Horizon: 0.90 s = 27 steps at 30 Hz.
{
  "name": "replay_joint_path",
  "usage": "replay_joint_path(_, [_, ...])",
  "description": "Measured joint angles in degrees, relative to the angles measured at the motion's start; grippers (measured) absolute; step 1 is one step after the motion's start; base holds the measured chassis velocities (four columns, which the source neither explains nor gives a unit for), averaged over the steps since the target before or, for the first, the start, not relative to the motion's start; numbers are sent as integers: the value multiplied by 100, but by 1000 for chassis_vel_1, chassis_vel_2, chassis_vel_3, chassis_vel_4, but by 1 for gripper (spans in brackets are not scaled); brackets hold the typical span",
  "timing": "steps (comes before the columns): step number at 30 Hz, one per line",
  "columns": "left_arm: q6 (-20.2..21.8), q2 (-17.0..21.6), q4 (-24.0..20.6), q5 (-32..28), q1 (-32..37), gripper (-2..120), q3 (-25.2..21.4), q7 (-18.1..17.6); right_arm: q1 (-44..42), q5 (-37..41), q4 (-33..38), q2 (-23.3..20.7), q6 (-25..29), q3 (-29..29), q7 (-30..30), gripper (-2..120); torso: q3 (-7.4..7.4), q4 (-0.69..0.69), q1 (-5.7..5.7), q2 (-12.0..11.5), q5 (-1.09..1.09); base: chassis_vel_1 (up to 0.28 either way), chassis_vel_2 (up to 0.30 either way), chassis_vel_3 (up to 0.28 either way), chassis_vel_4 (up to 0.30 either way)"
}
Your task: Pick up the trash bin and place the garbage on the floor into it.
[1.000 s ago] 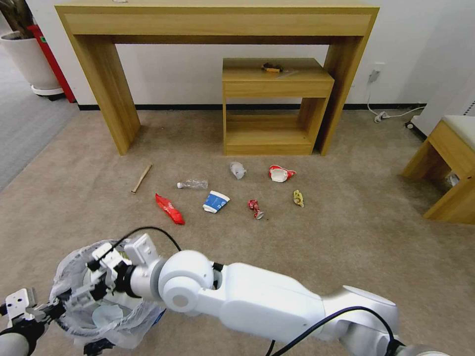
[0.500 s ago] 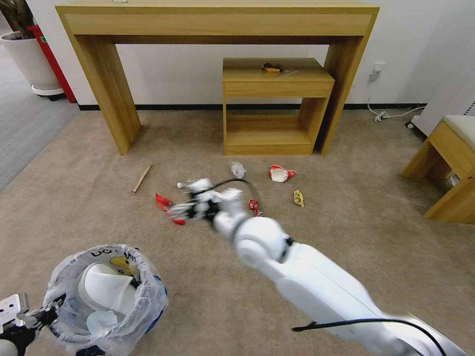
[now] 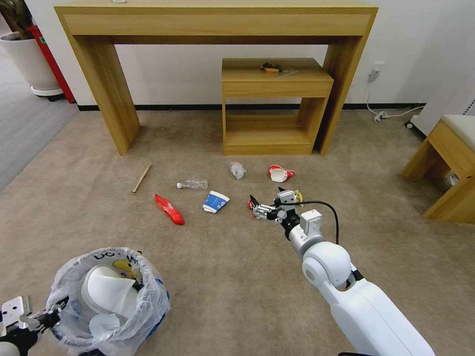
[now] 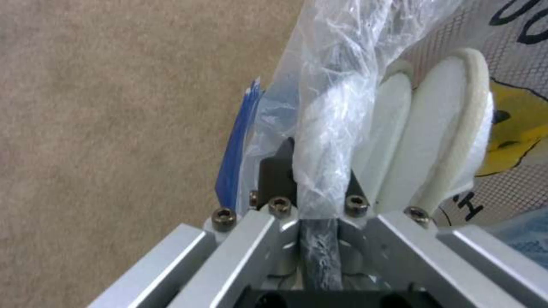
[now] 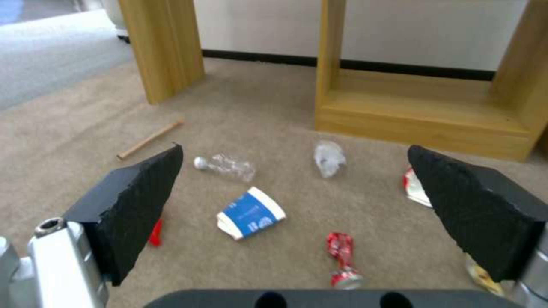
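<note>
The trash bin (image 3: 106, 296), blue with a crinkled bag liner, hangs low at my left, and my left gripper (image 3: 29, 319) is shut on its rim (image 4: 320, 141). Two white slippers (image 4: 434, 141) stand inside it. My right gripper (image 3: 267, 197) is open well above the carpet, over the crushed red can (image 5: 342, 261). The can lies between and below its spread fingers (image 5: 137, 205). Left of it on the floor lie the blue-white paper cup (image 3: 215, 201), the red wrapper (image 3: 169, 208) and the clear bottle (image 3: 193, 184). The yellow wrapper (image 3: 298, 197) lies right beside the gripper.
A crumpled clear plastic piece (image 3: 237, 170) and a red-and-white wrapper (image 3: 280, 173) lie in front of the small wooden shelf (image 3: 274, 106). It stands under a wooden desk (image 3: 217, 22). A wooden stick (image 3: 141, 178) lies to the left, a bench (image 3: 448, 158) stands at the right.
My right arm has swung away from the bin, across the litter, and now hovers open by the red can. The slipper stays in the bin. The left gripper holds still.
</note>
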Motion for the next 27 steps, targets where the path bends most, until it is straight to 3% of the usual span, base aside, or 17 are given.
replay_joint_path(8, [0, -35, -71, -1, 31, 0, -25, -2, 85, 12, -89, 154, -31, -142, 26, 100, 1, 0, 0, 0, -1, -17, 150, 8, -150])
replay_joint_path(27, [-1, -53, -179, 16, 14, 0, -20, -19, 162, 303, -222, 127, -190, -74, 68, 100, 0, 0, 0, 0, -2, 86, 346, -91, -340])
